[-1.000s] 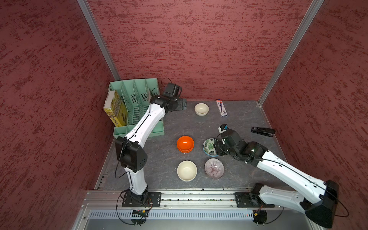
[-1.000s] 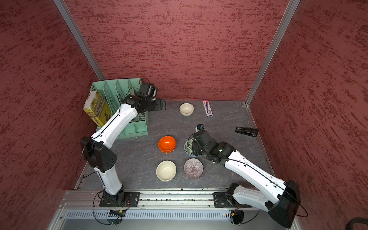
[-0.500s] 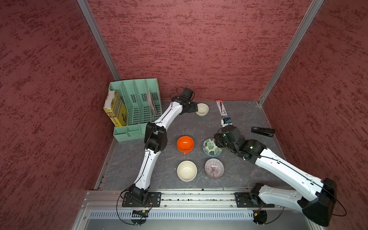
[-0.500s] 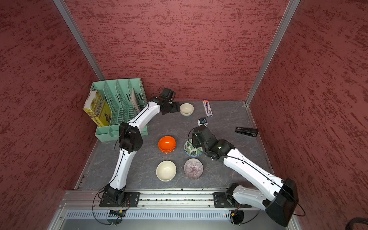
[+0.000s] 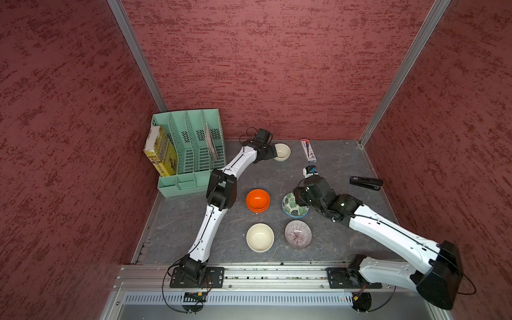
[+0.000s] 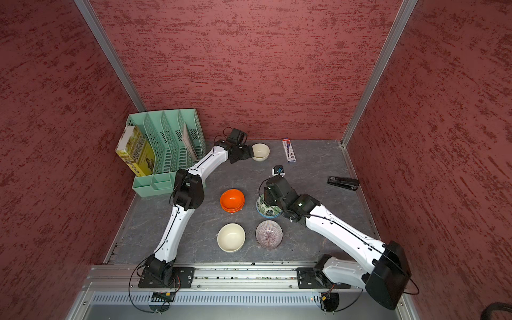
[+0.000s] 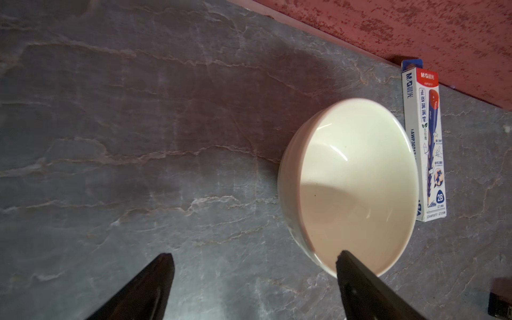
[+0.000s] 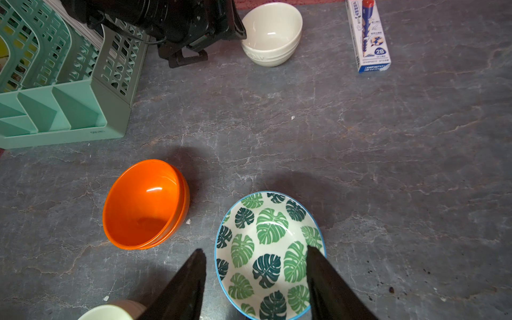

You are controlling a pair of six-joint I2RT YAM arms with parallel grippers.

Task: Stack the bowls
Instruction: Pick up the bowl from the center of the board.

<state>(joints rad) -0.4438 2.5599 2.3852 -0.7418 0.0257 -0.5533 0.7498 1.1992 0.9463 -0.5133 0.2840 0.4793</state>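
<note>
A cream bowl [image 5: 282,151] [image 7: 357,182] stands at the back of the table. My left gripper [image 7: 253,256] [image 5: 273,152] is open at its near side, with one fingertip [image 7: 349,266] over the rim and the other over bare table. Two orange bowls [image 5: 257,200] [image 8: 144,202] sit nested at the centre. To their right is the leaf-print bowl [image 5: 292,206] [image 8: 266,249]. My right gripper [image 8: 255,250] is open above it, one finger outside the rim and one over the inside. A second cream bowl [image 5: 260,237] and a purple lined bowl [image 5: 298,234] stand in front.
A green file organiser [image 5: 191,149] holding a yellow book [image 5: 160,152] fills the back left. A pencil box [image 5: 309,149] lies by the back wall, and a black stapler [image 5: 365,183] at the right.
My left arm has swung right from the organiser to the far cream bowl. My right gripper has moved slightly toward the back of the table, so more of the leaf-print bowl shows.
</note>
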